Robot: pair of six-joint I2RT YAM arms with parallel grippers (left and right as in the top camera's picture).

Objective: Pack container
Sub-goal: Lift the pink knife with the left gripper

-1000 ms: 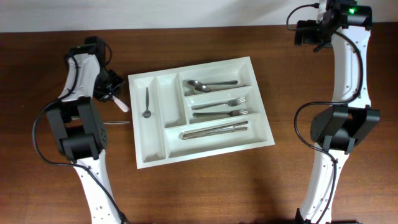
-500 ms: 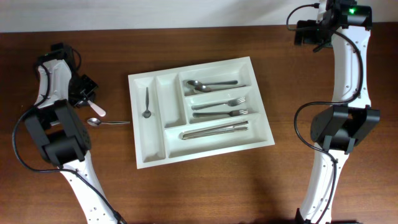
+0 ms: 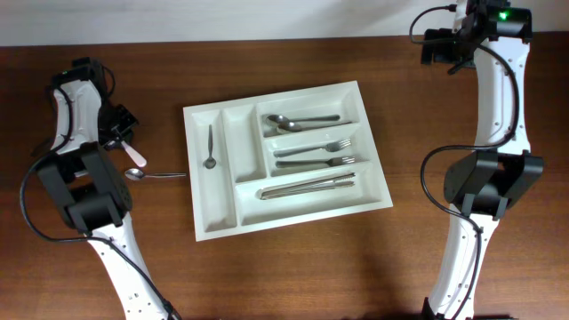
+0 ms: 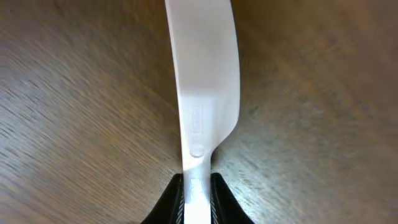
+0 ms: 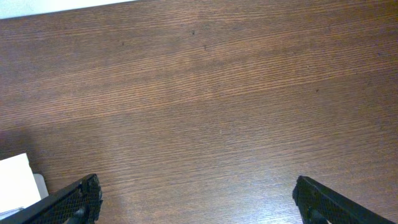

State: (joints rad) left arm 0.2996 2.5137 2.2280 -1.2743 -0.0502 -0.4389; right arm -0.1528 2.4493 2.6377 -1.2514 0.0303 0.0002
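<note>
Brown wooden desk (image 3: 293,276) carried the white container (image 3: 242,147) at centre, with cutlery (image 3: 311,162) lying in four of its compartments. Right jaws stood wide apart near the far right desk edge. Left jaws pinched a white plastic utensil (image 4: 205,74) by its handle, left of the container and near a loose metal spoon (image 3: 153,175).

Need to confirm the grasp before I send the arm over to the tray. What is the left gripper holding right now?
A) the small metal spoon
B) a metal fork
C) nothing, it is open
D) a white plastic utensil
D: in the left wrist view the left gripper is closed on the handle of a white plastic utensil, while the small metal spoon lies loose on the table beside the container.
</note>
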